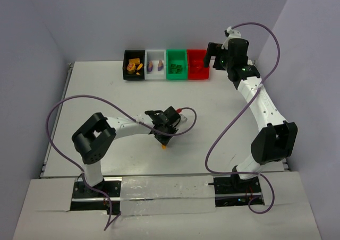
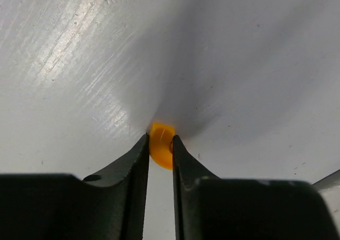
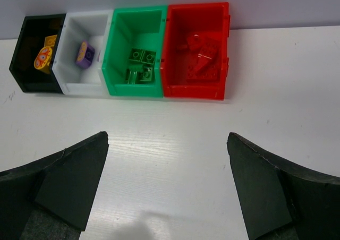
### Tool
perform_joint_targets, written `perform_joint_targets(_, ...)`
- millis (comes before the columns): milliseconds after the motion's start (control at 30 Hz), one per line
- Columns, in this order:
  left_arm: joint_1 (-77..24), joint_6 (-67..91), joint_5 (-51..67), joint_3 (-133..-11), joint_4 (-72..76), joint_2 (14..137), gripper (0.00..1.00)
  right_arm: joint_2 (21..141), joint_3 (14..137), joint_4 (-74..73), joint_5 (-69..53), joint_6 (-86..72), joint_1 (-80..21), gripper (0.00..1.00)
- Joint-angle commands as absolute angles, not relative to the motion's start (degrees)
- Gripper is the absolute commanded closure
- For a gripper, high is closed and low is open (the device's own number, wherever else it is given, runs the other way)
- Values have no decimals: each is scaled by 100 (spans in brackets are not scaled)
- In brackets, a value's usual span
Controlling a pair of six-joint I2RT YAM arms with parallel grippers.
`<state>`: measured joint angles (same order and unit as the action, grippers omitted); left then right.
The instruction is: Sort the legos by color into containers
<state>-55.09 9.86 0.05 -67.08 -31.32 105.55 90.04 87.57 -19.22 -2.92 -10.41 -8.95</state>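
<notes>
White tabletop: left gripper pinches an orange-yellow curved lego in its fingers; right gripper hangs wide open before the red bin.

We see our left gripper tipped down onto the table, an orange-yellow lego right at its fingertips. Our right gripper hangs just beside the red bin. Further to its left, the green bin, white bin and black bin continue the touching row.
</notes>
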Motion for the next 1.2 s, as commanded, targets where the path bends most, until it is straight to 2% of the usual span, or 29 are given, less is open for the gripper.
perform_joint_targets(0,-5524,593,-184,-6364,-3045,10239,81,8982,8789,-1828,-407,-1037,-852,0)
perform_joint_targets(67,-5458,429,-182,-6410,-3050,9957,86,9003,8789,-1837,-445,-1049,-847,0)
perform_joint_targets(200,-4765,254,-173,-6793,-2965,9468,88,9052,8833,-1869,-506,-1063,-853,0)
perform_joint_targets(333,-3055,-16,-209,-7794,-2691,9448,90,9113,8842,-1892,-573,-1043,-853,0)
perform_joint_targets(467,-1987,-291,-464,-8781,-1704,9895,94,9210,8805,-1902,-657,-1001,-856,0)
perform_joint_targets(700,-1427,-123,-724,-10322,137,11452,90,9387,8856,-2067,-615,-913,-854,0)
perform_joint_targets(900,-1272,-230,-717,-12222,302,13069,89,9378,8765,-2083,-579,-861,-860,0)
perform_joint_targets(1167,-1239,-404,-709,-12655,837,14081,89,9530,8721,-2103,-611,-870,-855,0)
